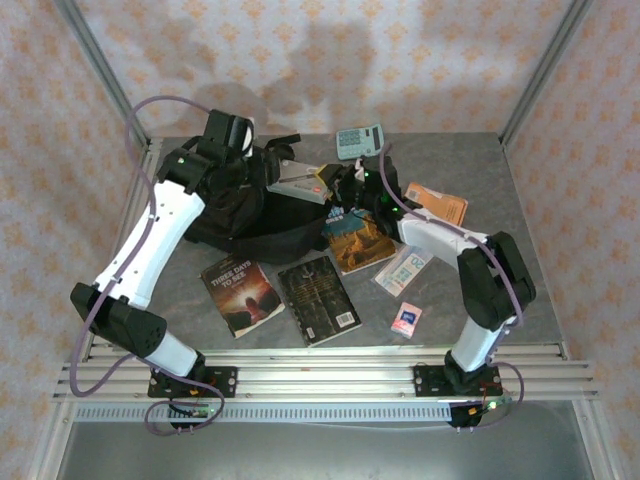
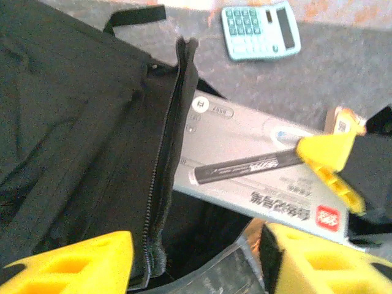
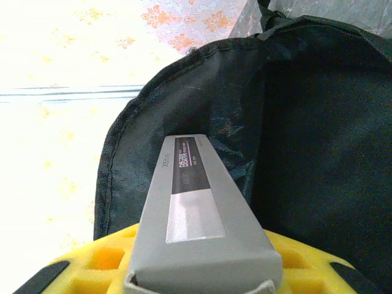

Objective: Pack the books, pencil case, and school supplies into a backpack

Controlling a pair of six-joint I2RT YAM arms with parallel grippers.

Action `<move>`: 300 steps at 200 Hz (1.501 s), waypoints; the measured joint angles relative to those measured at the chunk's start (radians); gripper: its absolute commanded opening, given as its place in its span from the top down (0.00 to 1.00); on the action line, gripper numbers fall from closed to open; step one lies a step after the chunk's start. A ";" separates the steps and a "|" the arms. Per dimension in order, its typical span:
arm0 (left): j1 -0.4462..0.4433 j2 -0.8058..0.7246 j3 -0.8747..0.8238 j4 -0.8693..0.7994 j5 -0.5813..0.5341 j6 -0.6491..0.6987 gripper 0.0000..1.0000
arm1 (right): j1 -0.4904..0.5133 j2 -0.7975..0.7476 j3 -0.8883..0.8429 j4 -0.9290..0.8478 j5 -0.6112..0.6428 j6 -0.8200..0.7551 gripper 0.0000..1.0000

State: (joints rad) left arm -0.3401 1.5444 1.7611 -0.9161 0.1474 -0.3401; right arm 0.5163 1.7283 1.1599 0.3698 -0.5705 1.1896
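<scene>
Unzipped backpack point(image 2: 73, 122), grey marker box point(image 2: 245, 147) at opening; calculator point(image 2: 260, 30) beyond; left gripper point(image 2: 196, 254) jaws apart.

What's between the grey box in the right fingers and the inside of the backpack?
Nothing visible. The grey box points into the open mouth of the backpack, only dark lining ahead; the left fingers sit aside at the zip edge.

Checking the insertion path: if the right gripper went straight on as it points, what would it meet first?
Probably the backpack, its inner lining: the grey box in the right gripper aims into the open mouth. Depth is unclear.
</scene>
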 measured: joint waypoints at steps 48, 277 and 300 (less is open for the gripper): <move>0.039 0.140 0.105 -0.022 -0.039 0.008 0.35 | 0.000 0.019 0.000 0.005 -0.006 0.004 0.71; 0.080 0.253 0.349 -0.143 0.107 0.084 1.00 | 0.067 0.190 0.158 -0.126 0.024 -0.108 0.74; 0.081 0.253 0.349 -0.143 0.107 0.082 1.00 | 0.093 0.268 0.276 -0.112 0.020 -0.084 0.72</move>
State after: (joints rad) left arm -0.2592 1.7973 2.1105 -1.0588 0.2546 -0.2584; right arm 0.6090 1.9961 1.4357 0.2581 -0.5503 1.1057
